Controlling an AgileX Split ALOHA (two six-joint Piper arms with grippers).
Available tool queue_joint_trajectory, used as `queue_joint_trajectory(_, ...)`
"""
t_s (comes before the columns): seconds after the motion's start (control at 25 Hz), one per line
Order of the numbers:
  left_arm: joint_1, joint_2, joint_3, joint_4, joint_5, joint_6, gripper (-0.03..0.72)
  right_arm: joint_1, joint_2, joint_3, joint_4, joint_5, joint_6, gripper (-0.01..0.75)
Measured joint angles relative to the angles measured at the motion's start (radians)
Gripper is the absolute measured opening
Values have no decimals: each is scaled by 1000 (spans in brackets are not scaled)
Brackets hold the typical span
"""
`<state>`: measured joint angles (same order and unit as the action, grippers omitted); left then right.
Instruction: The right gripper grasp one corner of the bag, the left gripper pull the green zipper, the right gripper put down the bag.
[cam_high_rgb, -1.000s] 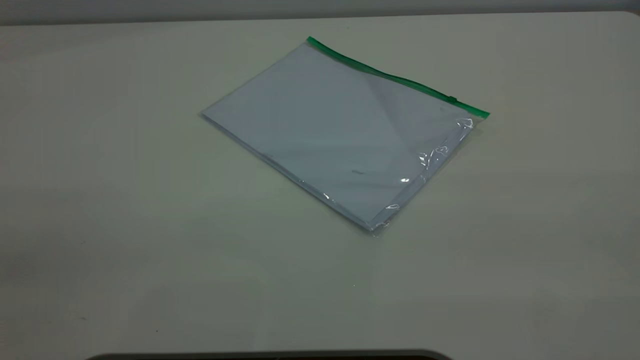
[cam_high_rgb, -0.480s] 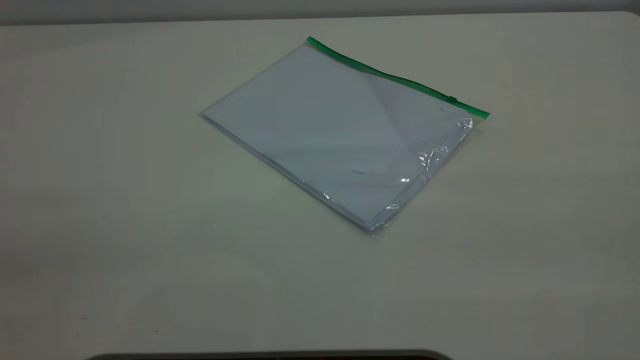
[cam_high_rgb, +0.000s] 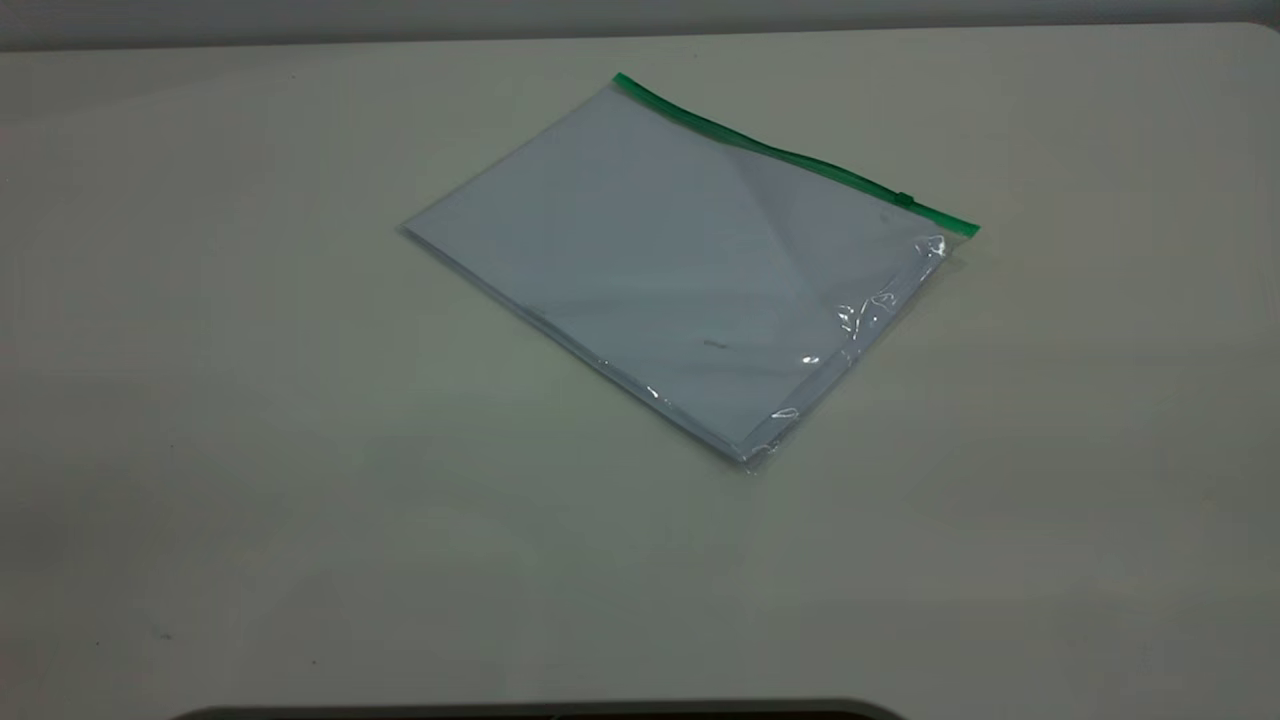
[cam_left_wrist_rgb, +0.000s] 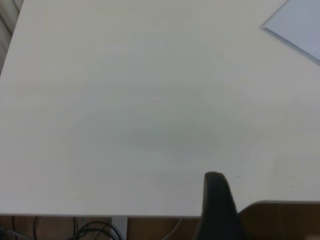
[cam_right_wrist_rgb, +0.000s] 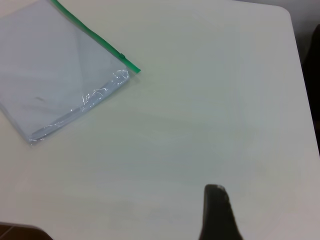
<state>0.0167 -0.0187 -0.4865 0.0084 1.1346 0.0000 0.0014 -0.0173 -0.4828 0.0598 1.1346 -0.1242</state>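
Toward the far middle of the worktop (cam_high_rgb: 250, 400) lies the bag (cam_high_rgb: 680, 270), flat and skewed, white sheets inside, untouched by either arm. Its green zipper (cam_high_rgb: 790, 155) runs along the far edge, the slider tab (cam_high_rgb: 904, 199) sitting near the right-hand corner (cam_high_rgb: 968, 229); that corner faces the right arm's side, which probably makes it the easiest one to seize. Neither arm appears in the exterior view. The right pincer (cam_right_wrist_rgb: 215, 212) shows only one dark tip, well apart from the bag; whether it is released or clenched cannot be told. The left pincer (cam_left_wrist_rgb: 217, 205), likewise one tip above bare worktop near its edge, is equally unreadable, the bag's nearest corner far off.
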Motion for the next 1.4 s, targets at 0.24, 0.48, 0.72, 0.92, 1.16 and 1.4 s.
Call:
queue_joint_trajectory(0.24, 0, 71, -44, 6, -35, -16, 569, 0, 0, 0, 58, -2, 1, 524)
queue_joint_trajectory(0.48, 0, 392, -187, 15, -175, -17, 569, 0, 64, -27, 85, -36, 26, 524)
queue_joint_trajectory(0.72, 0, 802, -335, 23, -341, -14, 569, 0, 368, -116, 85, -163, 27, 524)
queue_joint_trajectory(0.92, 0, 1093, -447, -21, -465, -14, 569, 0, 679, -181, 134, -297, 21, 524)
queue_joint_trajectory(1.16, 0, 1395, -560, -118, -587, 90, 569, 0, 1077, -187, 338, -498, -161, 524)
queue_joint_trajectory(1.4, -22, 1660, -755, -243, -568, 309, 569, 0, 1426, -189, 673, -690, -580, 524)
